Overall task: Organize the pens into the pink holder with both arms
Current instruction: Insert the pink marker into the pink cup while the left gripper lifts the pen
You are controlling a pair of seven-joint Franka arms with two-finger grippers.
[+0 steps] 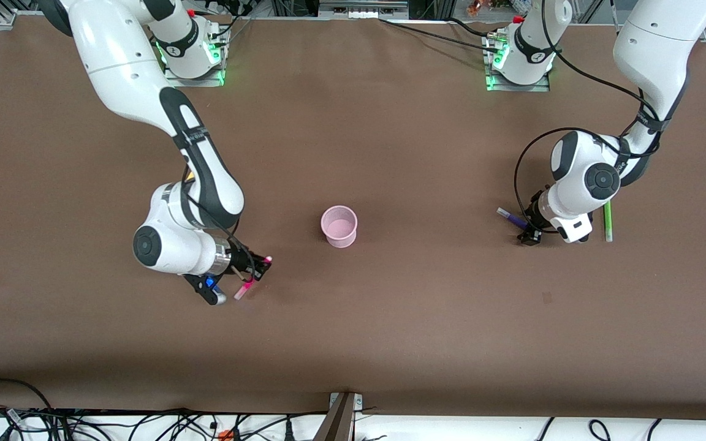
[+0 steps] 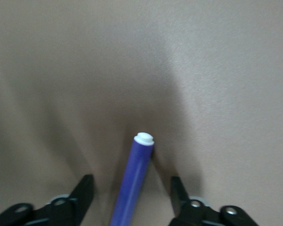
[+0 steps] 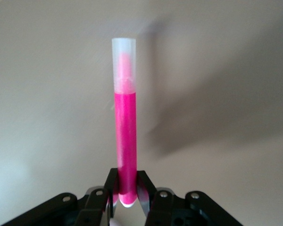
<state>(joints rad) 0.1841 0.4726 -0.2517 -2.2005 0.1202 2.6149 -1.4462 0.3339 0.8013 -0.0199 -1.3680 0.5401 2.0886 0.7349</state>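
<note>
The pink holder (image 1: 339, 226) stands upright and empty mid-table. My right gripper (image 1: 258, 271) is shut on the magenta-pink pen (image 1: 247, 285), low over the table toward the right arm's end. In the right wrist view the pen (image 3: 125, 127) sticks out from the shut gripper (image 3: 126, 188), pale cap outward. My left gripper (image 1: 527, 236) is open and straddles the purple pen (image 1: 510, 217), which lies on the table. In the left wrist view the purple pen (image 2: 139, 165) lies between the spread fingers (image 2: 82, 193). The green pen (image 1: 607, 220) lies beside the left arm's wrist. The yellow pen is hidden.
The brown table (image 1: 390, 318) is bare between the holder and both grippers. Cables and the table's edge run along the side nearest the front camera (image 1: 341, 410). The arms' bases stand at the farthest edge.
</note>
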